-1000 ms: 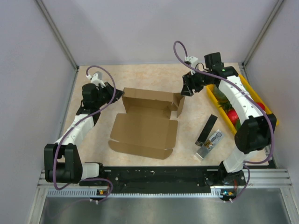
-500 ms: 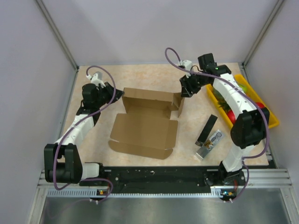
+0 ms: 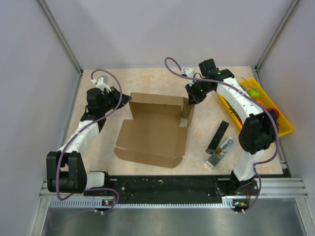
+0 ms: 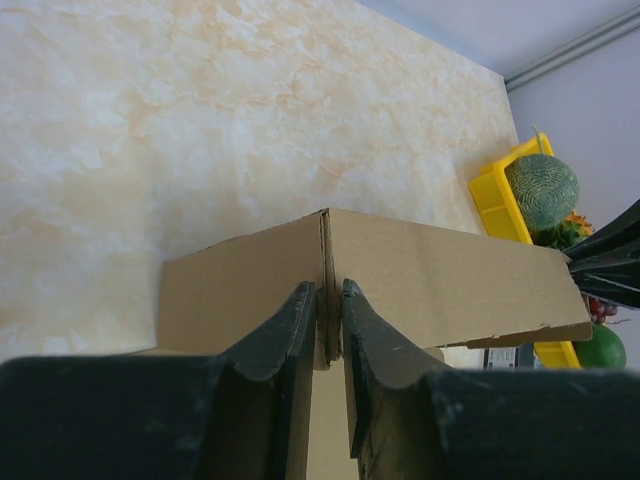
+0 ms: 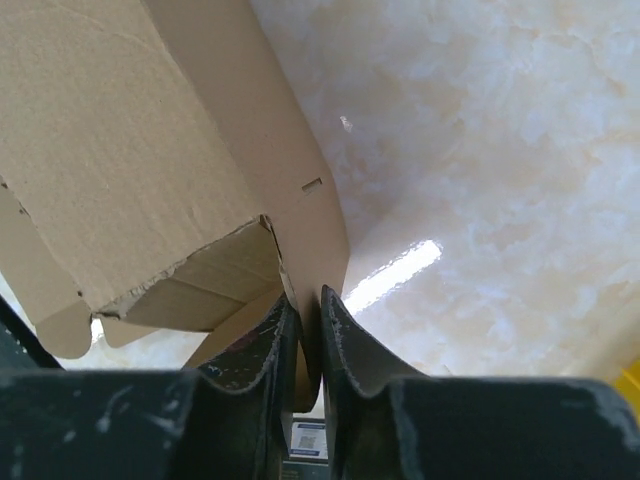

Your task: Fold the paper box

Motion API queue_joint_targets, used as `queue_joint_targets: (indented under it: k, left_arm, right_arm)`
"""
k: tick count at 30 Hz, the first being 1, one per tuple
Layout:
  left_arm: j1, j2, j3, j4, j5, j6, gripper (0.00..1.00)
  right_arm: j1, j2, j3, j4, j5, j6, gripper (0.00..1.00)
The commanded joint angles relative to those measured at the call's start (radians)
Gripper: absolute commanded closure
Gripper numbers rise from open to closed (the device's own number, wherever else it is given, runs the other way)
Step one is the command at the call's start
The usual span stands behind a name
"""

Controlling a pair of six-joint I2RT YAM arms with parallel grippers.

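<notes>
The paper box [image 3: 155,125] is a brown cardboard sheet lying mid-table, its back wall and end flaps raised and its lid panel flat toward me. My left gripper [image 3: 127,100] is at the box's back left corner. In the left wrist view that gripper [image 4: 330,292] is shut on the upright corner edge of the box [image 4: 430,285]. My right gripper [image 3: 189,101] is at the back right end. Seen from the right wrist, the gripper [image 5: 308,300] is pinched shut on the end flap of the box [image 5: 130,140].
A yellow fruit tray [image 3: 288,129] stands along the right edge, behind the right arm. A black bar [image 3: 218,136] and a silver tool [image 3: 221,151] lie right of the box. In the left wrist view, the tray [image 4: 495,195] holds a green melon [image 4: 541,190].
My right arm has lowered and tilted its gripper at the box's right end, and its jaws have closed on the end flap. The left arm has held still.
</notes>
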Motion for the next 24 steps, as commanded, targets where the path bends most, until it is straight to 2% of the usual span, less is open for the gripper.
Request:
queue_joint_targets:
  k: [1, 3, 8, 14, 18, 19, 22, 24]
  left_arm:
    - [-0.006, -0.016, -0.022, -0.032, 0.011, 0.005, 0.80]
    - [-0.008, -0.016, -0.025, -0.030, 0.012, 0.003, 0.80]
    - [-0.008, -0.023, -0.029, -0.026, 0.019, -0.003, 0.80]
    - [-0.009, -0.035, -0.045, -0.017, 0.039, -0.007, 0.79]
    - [-0.008, -0.075, -0.028, -0.067, 0.034, 0.013, 0.66]
    - [-0.008, -0.110, -0.016, -0.081, 0.019, 0.017, 0.56]
    - [-0.009, -0.189, 0.029, -0.160, -0.006, 0.056, 0.40]
    - [-0.008, -0.227, 0.053, -0.232, -0.018, 0.083, 0.37]
  right_arm:
    - [0.027, -0.024, 0.070, -0.050, 0.098, 0.043, 0.91]
    - [0.044, -0.022, 0.084, -0.061, 0.110, 0.073, 0.96]
    - [0.063, -0.014, 0.130, -0.093, 0.155, 0.159, 1.00]
    - [0.079, 0.003, 0.152, -0.078, 0.181, 0.209, 1.00]
    - [0.087, -0.043, 0.054, 0.055, 0.237, 0.190, 1.00]
    - [0.087, -0.060, 0.025, 0.070, 0.244, 0.189, 1.00]
    - [0.087, -0.094, -0.030, 0.134, 0.244, 0.181, 1.00]
    - [0.087, -0.102, -0.046, 0.149, 0.248, 0.176, 1.00]
